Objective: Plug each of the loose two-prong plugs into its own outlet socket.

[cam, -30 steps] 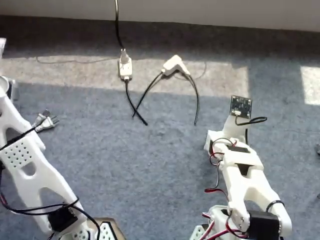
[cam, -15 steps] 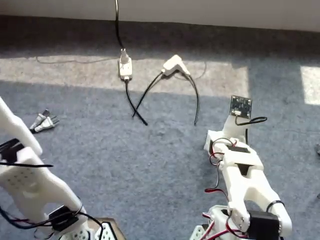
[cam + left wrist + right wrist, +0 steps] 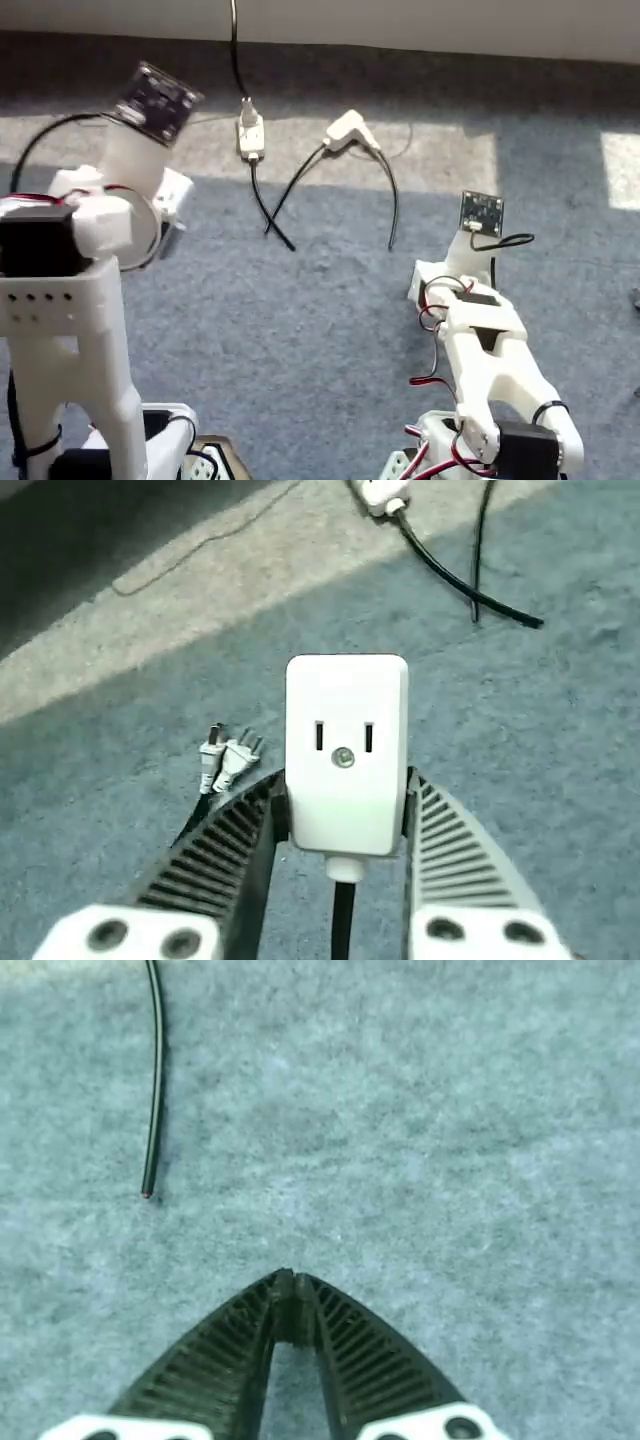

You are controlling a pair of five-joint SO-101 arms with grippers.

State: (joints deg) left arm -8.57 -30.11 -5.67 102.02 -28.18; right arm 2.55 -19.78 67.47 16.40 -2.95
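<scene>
Grey carpeted counter (image 3: 330, 330), with a sunlit band across the far side.

Left arm (image 3: 70, 300) stands tall at the near left, wrist raised. Right arm (image 3: 490, 350) is low at the near right.

Left claw (image 3: 345, 790): jaws parted to the width of a white outlet socket (image 3: 346, 730) and clamped on its sides. The slotted face is toward the wrist camera, and its black cord (image 3: 342, 920) hangs between the jaws.

Right claw (image 3: 292, 1295): jaws pressed together, nothing in them, above bare carpet.

Two more white socket blocks lie in the sunlit band, one (image 3: 250, 133) just beside the other (image 3: 347, 130). Black cords run from both.

Loose two-prong plugs (image 3: 228, 760), a pair side by side, lie on the carpet to the left of the held socket.

A thin black cable end (image 3: 150, 1090) lies beyond the right claw.
</scene>
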